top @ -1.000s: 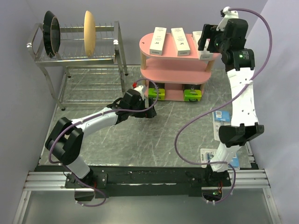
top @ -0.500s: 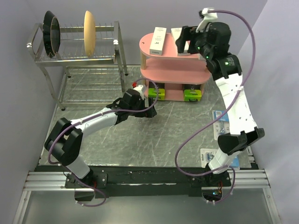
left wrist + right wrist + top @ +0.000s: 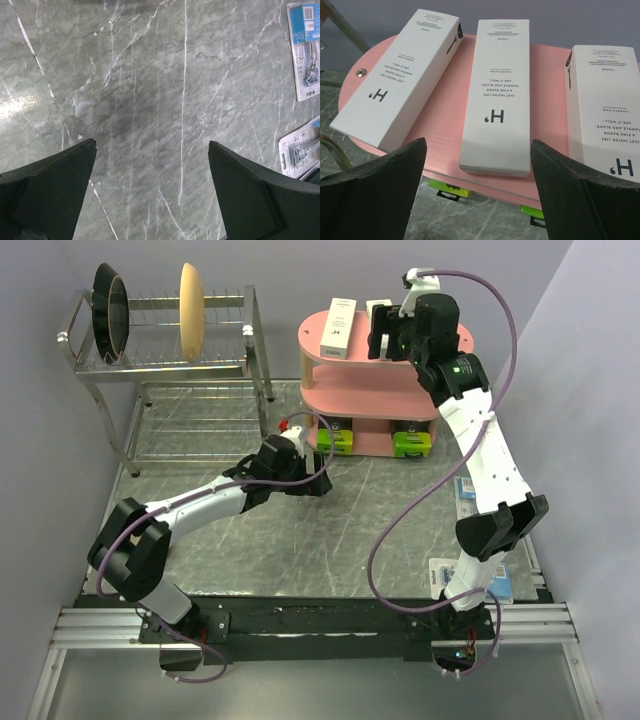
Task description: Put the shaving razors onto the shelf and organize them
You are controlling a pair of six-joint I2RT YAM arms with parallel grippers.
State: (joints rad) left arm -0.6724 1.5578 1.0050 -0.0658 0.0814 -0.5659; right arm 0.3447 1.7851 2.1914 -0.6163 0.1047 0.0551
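The pink shelf stands at the back centre. Three slim white razor boxes lie flat on its top board: left, middle, right. My right gripper is open and empty, hovering over the middle box near the board's front edge; it also shows in the top view. Two black-and-lime boxes sit on the bottom tier. Two blister packs lie on the table at the right. My left gripper is open and empty over bare table.
A metal dish rack stands at the back left with dark plates and a tan bowl. The right arm's purple cable loops over the table. The left wrist view shows the blister packs at its right edge.
My right gripper has swung left along the top board, from the right-hand white box to above the middle one. The left arm has shifted only slightly.
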